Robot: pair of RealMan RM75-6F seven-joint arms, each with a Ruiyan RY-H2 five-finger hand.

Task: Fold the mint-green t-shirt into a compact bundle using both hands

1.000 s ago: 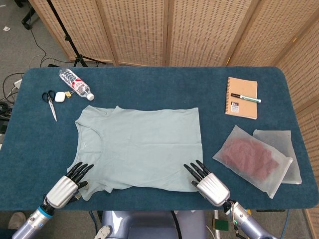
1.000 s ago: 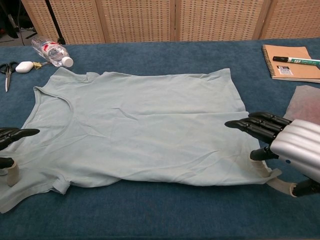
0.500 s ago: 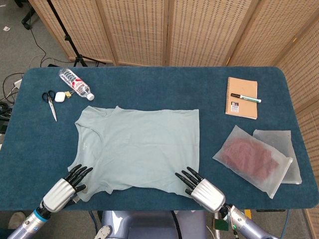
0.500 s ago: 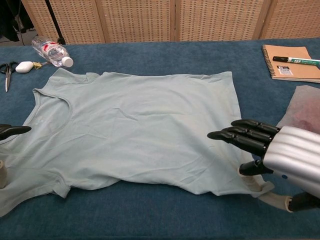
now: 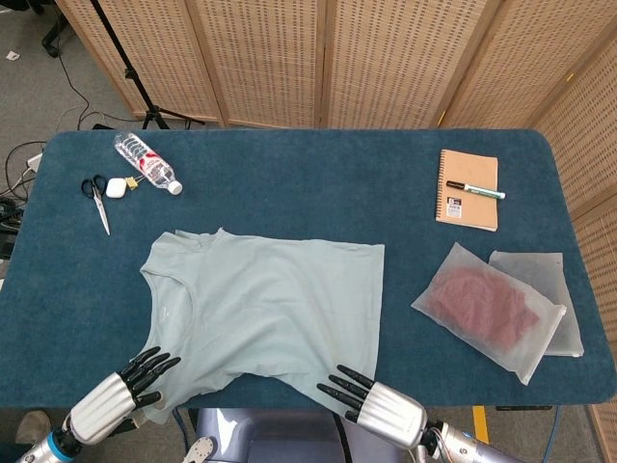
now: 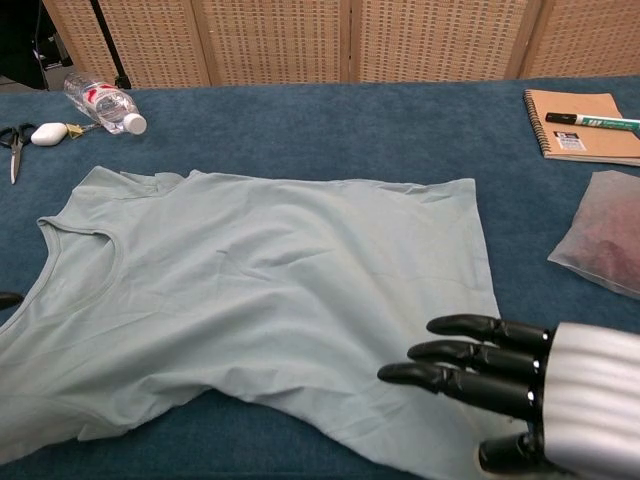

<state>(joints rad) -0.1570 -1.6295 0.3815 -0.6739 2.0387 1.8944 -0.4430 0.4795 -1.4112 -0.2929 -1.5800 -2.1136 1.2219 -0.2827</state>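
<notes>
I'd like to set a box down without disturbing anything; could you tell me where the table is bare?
Bare: the far strip between water bottle and notebook, and the patch between t-shirt and frosted pouch. Crowded: far-left corner with scissors, and the right side.

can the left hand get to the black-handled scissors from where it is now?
Probably not as is. The left hand sits at the table's near edge, at the mint-green t-shirt's near left corner; the black-handled scissors lie far back. The way is free, but it's a long stretch.

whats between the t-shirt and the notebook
Only bare blue table lies between the t-shirt and the notebook; the head view shows this most clearly.
</notes>
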